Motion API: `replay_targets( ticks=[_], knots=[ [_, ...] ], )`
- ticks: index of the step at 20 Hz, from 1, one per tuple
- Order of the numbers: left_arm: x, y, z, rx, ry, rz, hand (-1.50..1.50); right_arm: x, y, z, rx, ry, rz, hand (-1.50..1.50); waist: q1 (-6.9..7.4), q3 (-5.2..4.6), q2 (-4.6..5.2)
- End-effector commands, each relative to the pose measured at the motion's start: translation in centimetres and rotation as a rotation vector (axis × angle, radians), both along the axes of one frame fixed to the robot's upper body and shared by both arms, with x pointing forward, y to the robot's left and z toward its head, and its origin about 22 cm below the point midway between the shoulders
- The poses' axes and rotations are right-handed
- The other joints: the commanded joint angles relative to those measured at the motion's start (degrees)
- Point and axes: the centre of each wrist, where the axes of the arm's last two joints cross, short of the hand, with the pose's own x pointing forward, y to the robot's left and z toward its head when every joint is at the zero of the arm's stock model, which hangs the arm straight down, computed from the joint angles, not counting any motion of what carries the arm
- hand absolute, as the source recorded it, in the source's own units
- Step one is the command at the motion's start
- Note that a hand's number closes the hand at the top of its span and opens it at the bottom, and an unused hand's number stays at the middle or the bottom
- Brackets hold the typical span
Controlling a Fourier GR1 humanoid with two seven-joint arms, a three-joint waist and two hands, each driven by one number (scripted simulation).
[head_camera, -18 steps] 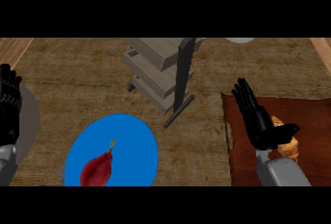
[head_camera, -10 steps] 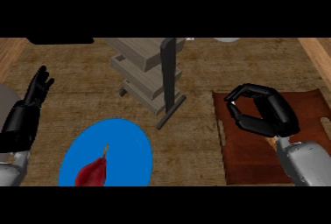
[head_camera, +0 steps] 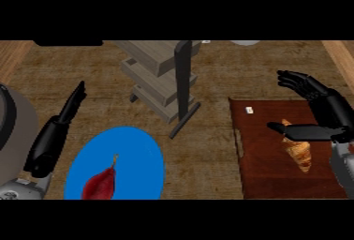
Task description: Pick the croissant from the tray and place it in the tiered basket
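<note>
A golden croissant [head_camera: 298, 151] lies on the dark brown tray [head_camera: 266, 159] at the right of the counter. My right hand [head_camera: 320, 108] hovers over the tray's right side, open, with its fingers spread upward and its thumb [head_camera: 304, 131] stretched across the croissant's top end. The fingers do not close on the croissant. The grey tiered basket [head_camera: 155, 79] with its dark post stands at the upper middle. My left hand [head_camera: 59, 129] rests open at the left, fingers pointing up.
A blue plate [head_camera: 135, 150] holding a dark red pepper-like item [head_camera: 101, 183] sits at the lower left. A grey round object [head_camera: 14, 136] shows at the left edge. Wooden strips border the counter on both sides.
My right hand has gone from curled above the tray to open, with the croissant now visible beside its thumb. The view has shifted, and the left hand sits lower and nearer the plate.
</note>
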Motion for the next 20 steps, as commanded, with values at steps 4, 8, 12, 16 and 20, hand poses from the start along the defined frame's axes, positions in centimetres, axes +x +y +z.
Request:
replay_targets(
  ticks=[4, 8, 12, 16, 20],
  knots=[
    [-0.6, -0.3, -0.3, 0.014, 0.010, -0.004, 0.00, -1.1, -4.0, 6.5, -0.588, 0.234, 0.026, -1.50, -0.46, -0.34, -0.49],
    [-0.4, -0.6, -0.2, 0.005, 0.002, 0.006, 0.00, -1.8, -3.7, 10.3, -0.904, 0.304, -0.002, -1.50, -0.51, -0.36, -0.49],
    [-0.2, -1.5, -0.4, 0.006, 0.018, 0.017, 0.00, -3.7, -0.8, 12.0, -1.066, 0.371, -0.032, -1.50, -1.08, -0.22, -0.47],
    [0.1, -1.7, -0.2, 0.002, -0.010, 0.009, 0.00, -6.3, 2.4, 13.4, -1.094, 0.400, -0.075, -1.50, -0.70, -0.10, -0.25],
    [1.0, -0.3, 0.3, 0.003, 0.000, -0.019, 0.00, -7.1, 6.7, 11.4, -1.065, 0.446, -0.107, -1.50, 0.37, -0.07, 0.11]
  ],
)
